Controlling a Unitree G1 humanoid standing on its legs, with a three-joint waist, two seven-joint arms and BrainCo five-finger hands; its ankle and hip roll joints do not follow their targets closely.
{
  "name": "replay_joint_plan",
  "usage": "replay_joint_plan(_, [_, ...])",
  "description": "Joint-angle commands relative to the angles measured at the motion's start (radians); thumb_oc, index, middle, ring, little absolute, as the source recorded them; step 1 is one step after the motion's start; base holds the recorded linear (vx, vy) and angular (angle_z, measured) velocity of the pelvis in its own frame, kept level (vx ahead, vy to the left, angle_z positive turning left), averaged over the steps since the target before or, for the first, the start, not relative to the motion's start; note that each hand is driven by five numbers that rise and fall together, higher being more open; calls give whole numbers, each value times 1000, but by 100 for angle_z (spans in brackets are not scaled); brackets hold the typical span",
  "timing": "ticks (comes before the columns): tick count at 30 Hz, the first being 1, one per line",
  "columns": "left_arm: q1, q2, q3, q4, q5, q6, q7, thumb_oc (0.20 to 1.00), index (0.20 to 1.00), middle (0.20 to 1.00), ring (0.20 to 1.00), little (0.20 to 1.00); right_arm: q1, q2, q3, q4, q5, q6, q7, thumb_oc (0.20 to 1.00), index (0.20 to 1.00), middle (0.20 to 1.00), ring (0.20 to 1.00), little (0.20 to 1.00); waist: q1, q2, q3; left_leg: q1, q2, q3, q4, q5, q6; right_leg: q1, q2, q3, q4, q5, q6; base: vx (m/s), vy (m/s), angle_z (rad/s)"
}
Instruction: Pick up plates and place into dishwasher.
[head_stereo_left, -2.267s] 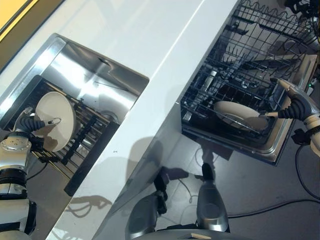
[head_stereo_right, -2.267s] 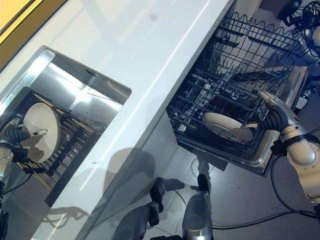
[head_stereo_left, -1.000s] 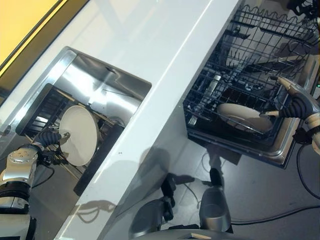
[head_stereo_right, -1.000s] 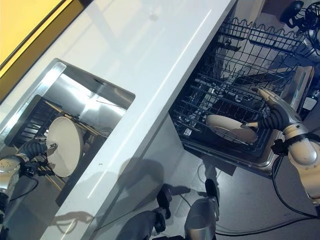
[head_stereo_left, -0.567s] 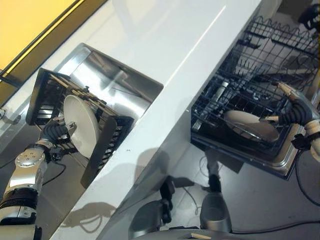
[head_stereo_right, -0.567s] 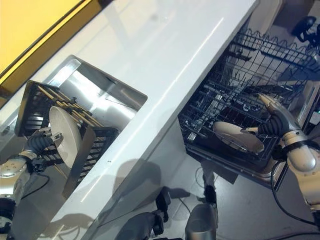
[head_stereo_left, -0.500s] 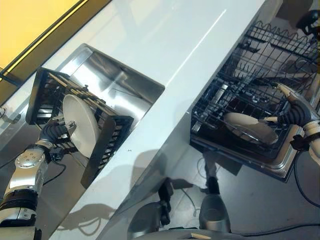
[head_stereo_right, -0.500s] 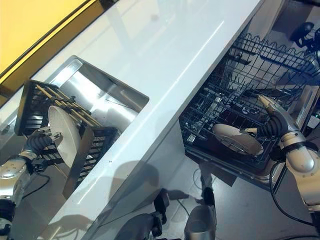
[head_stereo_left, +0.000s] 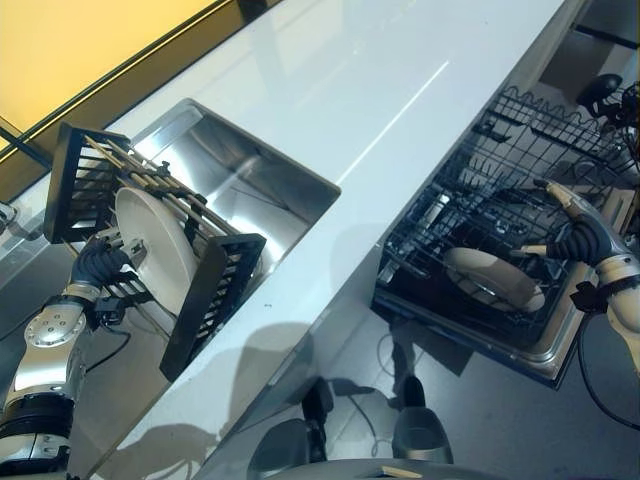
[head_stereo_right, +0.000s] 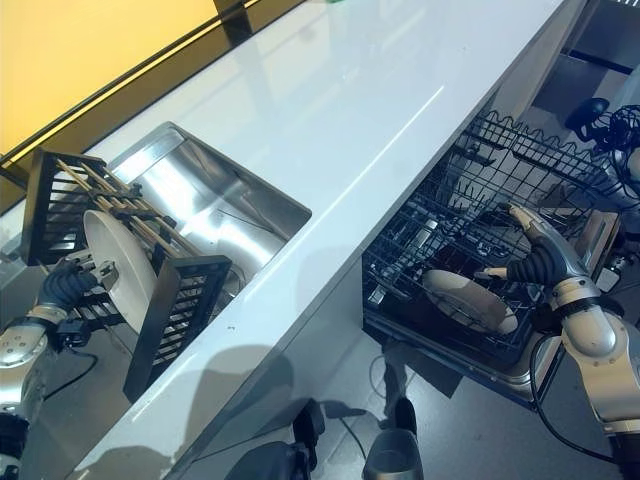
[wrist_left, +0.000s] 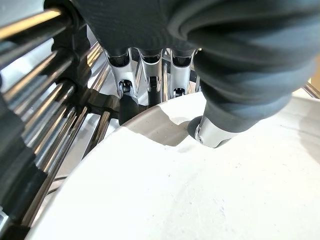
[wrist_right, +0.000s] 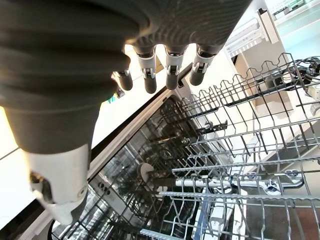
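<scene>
The left hand (head_stereo_left: 98, 265) grasps a white plate (head_stereo_left: 153, 247) at its rim: in the left wrist view the fingers (wrist_left: 148, 75) curl behind the plate's edge and the thumb (wrist_left: 212, 135) presses on its near face. The plate lies against a black drying rack (head_stereo_left: 215, 300) tipped up out of the steel sink (head_stereo_left: 270, 190), its flat face turned towards the fingers and its disc running along the rack's bars. The white tabletop (head_stereo_left: 380, 90) lies beyond the sink. The right hand (head_stereo_right: 540, 262) hangs over the open dishwasher rack (head_stereo_right: 470, 250), its fingers (wrist_right: 170, 62) released and straight, holding nothing. Just below those fingers a second plate (head_stereo_right: 468, 300) lies tilted in the dishwasher rack, its long side running away from the thumb
</scene>
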Motion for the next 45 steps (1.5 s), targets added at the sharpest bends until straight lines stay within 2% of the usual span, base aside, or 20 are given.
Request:
replay_joint_plan(1, [-9, 24, 81, -42, 10, -67, -14, 200, 200, 200, 200, 200, 15, -20, -56, -47, 4, -51, -35, 1000, 1000, 1000, 1000, 1000, 22, -6, -94, -37, 51, -15, 58, -43, -57, -76, -50, -28, 142, -50, 22, 0, 0, 0])
replay_joint_plan(6, [3, 40, 54, 1, 108, -2, -7, 200, 200, 200, 200, 200, 19, -50, -65, -49, 18, -46, -31, 1000, 1000, 1000, 1000, 1000, 11, 9, -84, -39, 51, -14, 59, -38, -60, -88, -50, -18, 151, -51, 22, -6, 14, -1])
replay_joint_plan(7, [4, 52, 40, 19, 129, 24, -4, 561, 561, 561, 561, 561, 17, -65, -67, -53, 29, -42, -31, 1000, 1000, 1000, 1000, 1000, 6, 13, -79, -42, 50, -13, 59, -36, -59, -93, -51, -15, 152, -50, 22, -30, 38, -1])
replay_joint_plan(8, [5, 57, 34, 27, 147, 43, 4, 1000, 1000, 1000, 1000, 1000, 18, -74, -71, -56, 36, -39, -30, 1000, 1000, 1000, 1000, 1000, 4, 14, -75, -43, 50, -13, 59, -36, -59, -96, -51, -13, 152, -50, 22, -38, 39, -1])
replay_joint_plan(16, [-18, 94, 2, 139, 198, 92, 8, 1000, 1000, 1000, 1000, 1000, 20, -113, -78, -63, 63, -49, -41, 1000, 1000, 1000, 1000, 1000, -18, 23, -48, -55, 47, -2, 67, -33, -57, -116, -53, -2, 155, -43, 23, -5, 9, -1])
replay_joint_plan(30, [-24, 88, -6, 155, 193, 84, 24, 1000, 1000, 1000, 1000, 1000, -1, -124, -60, -66, 61, -42, -38, 1000, 1000, 1000, 1000, 1000, -23, 35, -27, -63, 48, -3, 84, -35, -60, -122, -55, 2, 159, -46, 17, 2, 2, 0])
replay_joint_plan(32, [-28, 96, -8, 157, 250, 64, 74, 1000, 1000, 1000, 1000, 1000, -5, -129, -58, -63, 65, -41, -41, 1000, 1000, 1000, 1000, 1000, -23, 35, -25, -66, 49, -3, 84, -34, -62, -124, -55, 2, 158, -45, 16, 0, 0, 0])
replay_joint_plan(34, [-31, 131, -7, 151, 413, 56, 211, 1000, 1000, 1000, 1000, 1000, -8, -140, -62, -58, 73, -38, -39, 1000, 1000, 1000, 1000, 1000, -23, 36, -23, -70, 50, -4, 83, -31, -65, -126, -56, 2, 156, -44, 16, 0, 0, 0])
replay_joint_plan(35, [-31, 151, -3, 148, 451, 70, 286, 1000, 1000, 1000, 1000, 1000, -8, -146, -62, -55, 79, -39, -41, 1000, 1000, 1000, 1000, 1000, -23, 36, -22, -71, 49, -5, 80, -28, -66, -128, -56, 3, 155, -43, 16, 0, 0, 0])
replay_joint_plan(36, [-33, 187, 20, 145, 476, 111, 400, 1000, 1000, 1000, 1000, 1000, -9, -162, -67, -55, 95, -34, -41, 1000, 1000, 1000, 1000, 1000, -21, 35, -20, -72, 48, -6, 76, -26, -68, -130, -55, 4, 153, -42, 17, 0, 0, 0])
replay_joint_plan(38, [-39, 224, 72, 154, 481, 155, 504, 1000, 1000, 1000, 1000, 1000, -8, -172, -75, -47, 111, -39, -47, 1000, 1000, 1000, 1000, 1000, -19, 30, -16, -74, 48, -7, 75, -30, -67, -131, -55, 4, 149, -42, 15, -39, -36, 0])
replay_joint_plan(40, [-33, 238, 121, 151, 504, 223, 546, 1000, 1000, 1000, 1000, 1000, -5, -165, -84, -40, 111, -43, -50, 1000, 1000, 1000, 1000, 1000, -14, 26, -14, -79, 47, -14, 76, -31, -66, -133, -54, 4, 147, -40, 12, -38, -52, 0])
replay_joint_plan(45, [1, 233, 195, 99, 510, 282, 577, 1000, 1000, 1000, 1000, 1000, 1, -156, -95, -54, 119, -24, -42, 1000, 1000, 1000, 1000, 1000, -3, 23, -21, -77, 43, -22, 65, -31, -64, -131, -53, -7, 145, -44, 6, -22, -25, 0])
